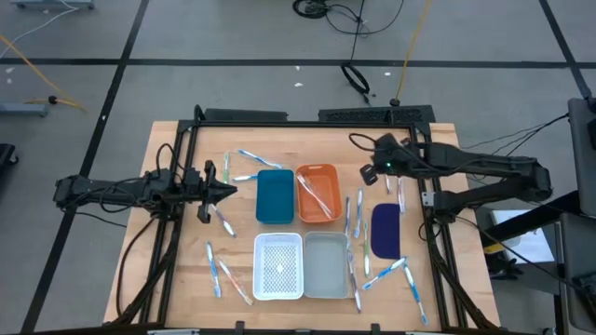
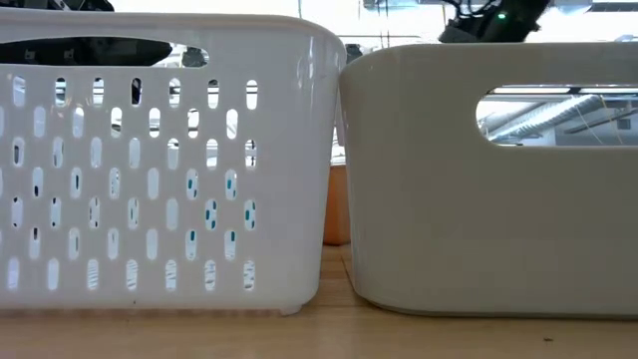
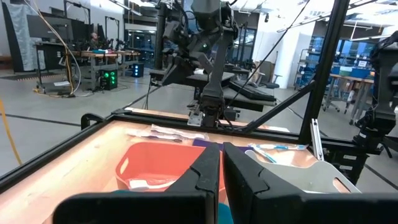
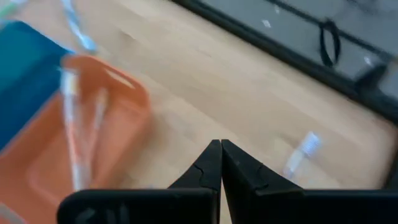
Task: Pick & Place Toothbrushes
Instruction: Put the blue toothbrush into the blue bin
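Observation:
Toothbrushes lie scattered flat on the wooden table: some at the far left (image 1: 250,158), some near left (image 1: 214,268), some at the right (image 1: 386,273). Two more rest in the orange tray (image 1: 319,193), blurred in the right wrist view (image 4: 74,137). My right gripper (image 1: 366,174) hangs shut above the table just right of the orange tray, slanting down, with nothing between its fingers (image 4: 221,144). A single toothbrush (image 4: 300,152) lies on the wood beyond it. My left gripper (image 1: 233,192) waits shut and level at the table's left (image 3: 221,155), left of the blue tray.
Four trays stand mid-table: blue (image 1: 275,195) and orange behind, white perforated (image 1: 278,265) and grey (image 1: 326,263) in front. A dark blue pad (image 1: 386,230) lies to their right. A black frame (image 1: 307,117) rims the table. The white and grey trays fill the low view (image 2: 159,160).

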Available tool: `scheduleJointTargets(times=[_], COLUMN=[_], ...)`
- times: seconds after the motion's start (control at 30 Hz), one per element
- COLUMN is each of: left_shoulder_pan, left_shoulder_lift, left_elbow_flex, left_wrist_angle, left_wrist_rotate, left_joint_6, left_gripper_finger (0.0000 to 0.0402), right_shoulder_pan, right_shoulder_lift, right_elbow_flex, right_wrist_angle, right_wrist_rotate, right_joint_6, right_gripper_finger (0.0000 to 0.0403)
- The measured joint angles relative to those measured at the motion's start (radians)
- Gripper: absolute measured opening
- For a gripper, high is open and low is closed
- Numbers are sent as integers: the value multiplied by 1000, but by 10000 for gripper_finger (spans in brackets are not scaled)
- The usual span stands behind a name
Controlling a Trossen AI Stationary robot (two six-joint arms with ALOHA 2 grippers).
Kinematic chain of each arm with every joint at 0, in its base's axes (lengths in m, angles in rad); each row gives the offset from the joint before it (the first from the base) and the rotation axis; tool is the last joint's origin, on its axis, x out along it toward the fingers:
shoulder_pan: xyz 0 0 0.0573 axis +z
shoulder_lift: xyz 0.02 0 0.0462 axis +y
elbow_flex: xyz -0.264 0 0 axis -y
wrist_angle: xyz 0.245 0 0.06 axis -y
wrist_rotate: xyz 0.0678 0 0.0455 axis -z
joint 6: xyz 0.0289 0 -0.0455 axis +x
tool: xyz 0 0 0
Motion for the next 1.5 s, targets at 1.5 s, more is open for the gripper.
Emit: scheduleJointTargets(times=[1.5], left_shoulder_pan=[0], left_shoulder_lift=[0], left_elbow_flex=[0], left_wrist_angle=[0], left_wrist_rotate=[0], left_joint_6=[-1], left_gripper_finger=[19], right_shoulder_pan=[481], right_shoulder_lift=[-86], right_elbow_flex=[-196], right_wrist_angle=[-7], right_wrist_rotate=[-611], right_joint_6=[-313], right_gripper_finger=[1])
